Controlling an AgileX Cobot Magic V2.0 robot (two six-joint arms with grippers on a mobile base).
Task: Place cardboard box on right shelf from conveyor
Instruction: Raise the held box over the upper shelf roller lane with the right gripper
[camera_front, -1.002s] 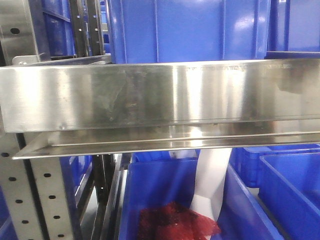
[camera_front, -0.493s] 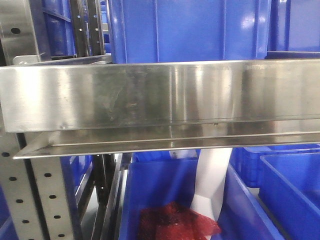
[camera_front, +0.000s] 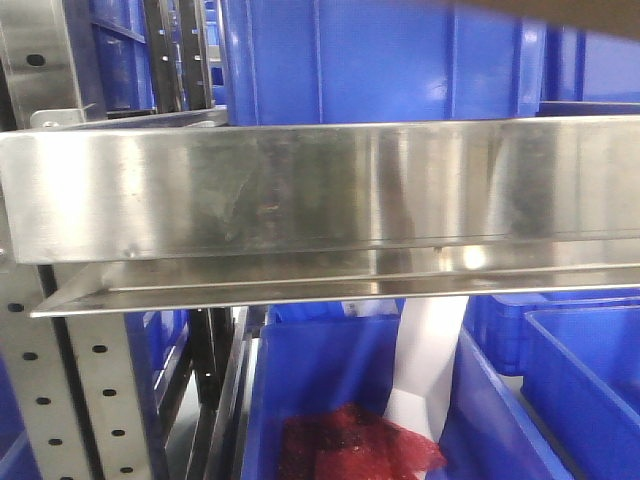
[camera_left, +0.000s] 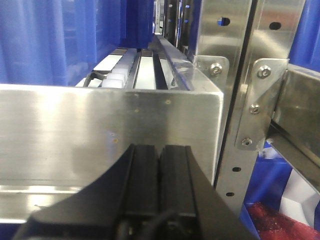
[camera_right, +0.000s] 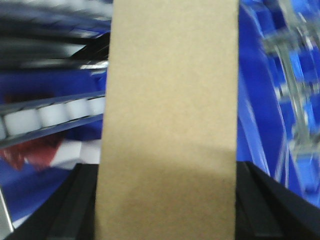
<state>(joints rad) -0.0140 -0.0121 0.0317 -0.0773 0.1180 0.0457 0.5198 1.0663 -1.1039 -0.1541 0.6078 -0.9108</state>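
Squarely across the front-facing view, the right shelf (camera_front: 300, 190) is stretching from edge to edge, its tall brushed-steel lip facing the camera and a perforated upright (camera_front: 60, 390) standing under its left end. Blue bins (camera_front: 380, 60) are sitting above the lip, and a lower bin (camera_front: 320, 370) is lying beneath it, holding a red mesh bundle (camera_front: 350, 450) and a white strip (camera_front: 425, 360). A brown band is cutting across the top right corner of that view, with too little of it showing to tell what it is. In the right wrist view the cardboard box (camera_right: 170, 115) is filling the middle. Its long axis is running straight up the frame, away from the camera, its far end is passing out of the top edge, and a plain broad face is turned toward the lens. The right gripper (camera_right: 167, 200) is clamping the box, black fingers (camera_right: 75, 205) pressing on both long sides at its near end. It is holding the box in the air in front of blurred white rollers (camera_right: 55, 112) and blue plastic. The left gripper (camera_left: 160, 155) is hovering just before the shelf lip, its fingers pressed together on nothing.
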